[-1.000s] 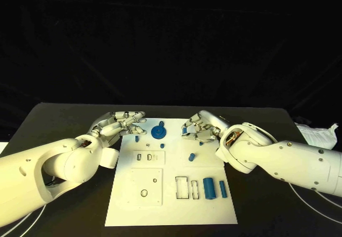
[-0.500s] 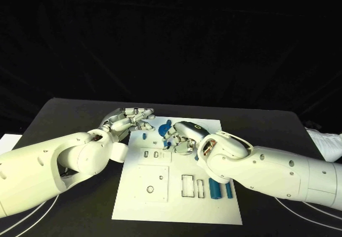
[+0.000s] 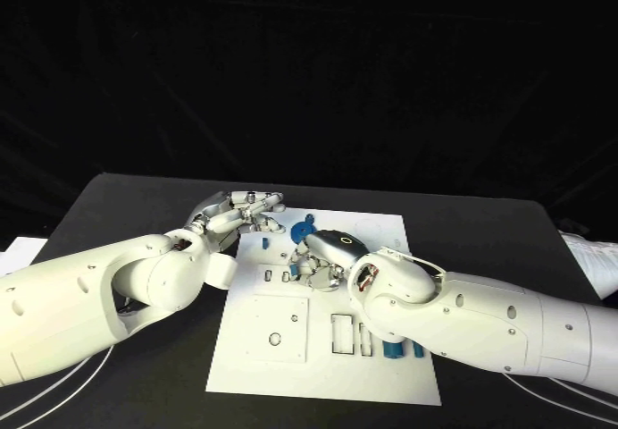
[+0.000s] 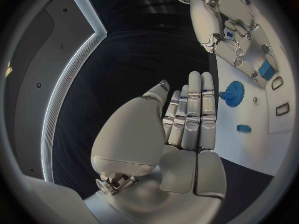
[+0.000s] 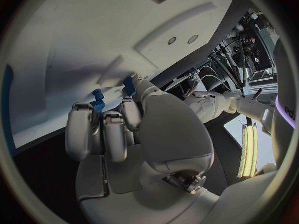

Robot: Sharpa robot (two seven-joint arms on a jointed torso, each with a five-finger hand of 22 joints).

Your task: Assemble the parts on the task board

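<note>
Reaching over the flat white task board (image 3: 258,357), the right hand (image 3: 320,259) is curled on a small blue part (image 5: 97,100), with blue cylinders visible beside the forearm, while the left hand (image 3: 238,214) is held flat, fingers together, beside a blue round gear (image 3: 303,230).

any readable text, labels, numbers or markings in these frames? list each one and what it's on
None readable.
Task board: recess outlines, no print that I can make out.
Blue gear and the other blue parts: no markings visible.
Left hand, right hand: no lettering legible.
Purple-edged shape at the right wrist view's rim: a dark mark, cut off, unreadable.
</note>
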